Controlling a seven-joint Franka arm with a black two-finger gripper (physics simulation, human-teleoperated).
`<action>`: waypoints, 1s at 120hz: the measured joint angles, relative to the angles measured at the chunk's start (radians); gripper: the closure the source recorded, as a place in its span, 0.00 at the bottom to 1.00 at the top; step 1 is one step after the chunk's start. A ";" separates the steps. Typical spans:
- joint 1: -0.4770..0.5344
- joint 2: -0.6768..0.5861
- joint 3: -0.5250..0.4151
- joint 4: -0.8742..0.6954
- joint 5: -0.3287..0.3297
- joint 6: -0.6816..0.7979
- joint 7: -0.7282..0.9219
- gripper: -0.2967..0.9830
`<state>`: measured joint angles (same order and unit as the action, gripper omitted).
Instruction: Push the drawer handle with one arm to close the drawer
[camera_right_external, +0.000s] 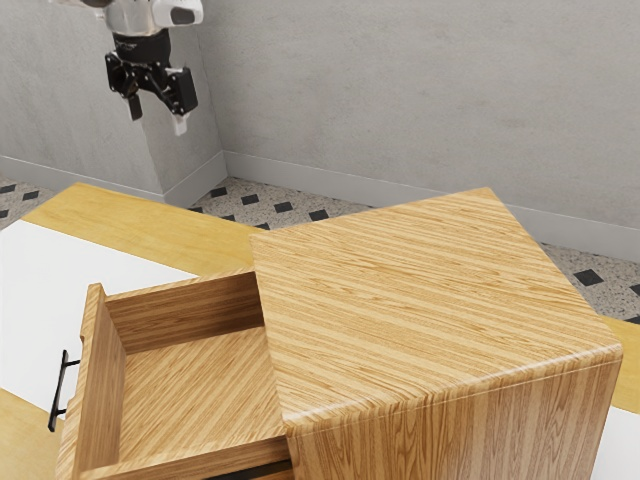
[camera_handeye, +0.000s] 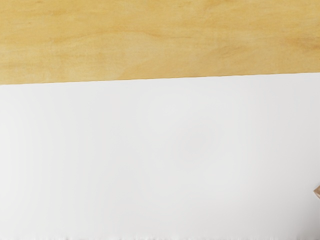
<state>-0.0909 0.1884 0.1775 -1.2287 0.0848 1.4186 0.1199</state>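
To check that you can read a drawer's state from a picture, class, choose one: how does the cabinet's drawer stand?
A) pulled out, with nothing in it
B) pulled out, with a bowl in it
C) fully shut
A: the drawer juts out from the cabinet, its bare floor showing.

The cabinet (camera_right_external: 430, 310) is honey-tan wood streaked with darker brown grain, and the drawer (camera_right_external: 100, 400) has the same tan and streaks, browner in its shaded parts. Its handle (camera_right_external: 59, 385) is black. The table (camera_right_external: 150, 220) is warm yellow, faintly grained — the sheet (camera_right_external: 110, 280) on it plain white. The wall (camera_right_external: 400, 90) is mottled grey, the skirting (camera_right_external: 330, 183) paler grey. Black diamonds dot the speckled grey-beige floor (camera_right_external: 262, 210). The gripper (camera_right_external: 158, 120) is black — one fingertip whitish.
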 joint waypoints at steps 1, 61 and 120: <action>0.000 0.000 0.000 0.000 0.000 0.000 0.000 0.23; -0.003 -0.470 -0.017 -0.560 0.006 0.015 -0.005 0.28; -0.126 -1.123 0.060 -1.297 0.286 0.167 0.147 0.81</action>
<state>-0.2173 -0.9344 0.2377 -2.5260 0.3711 1.5854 0.2671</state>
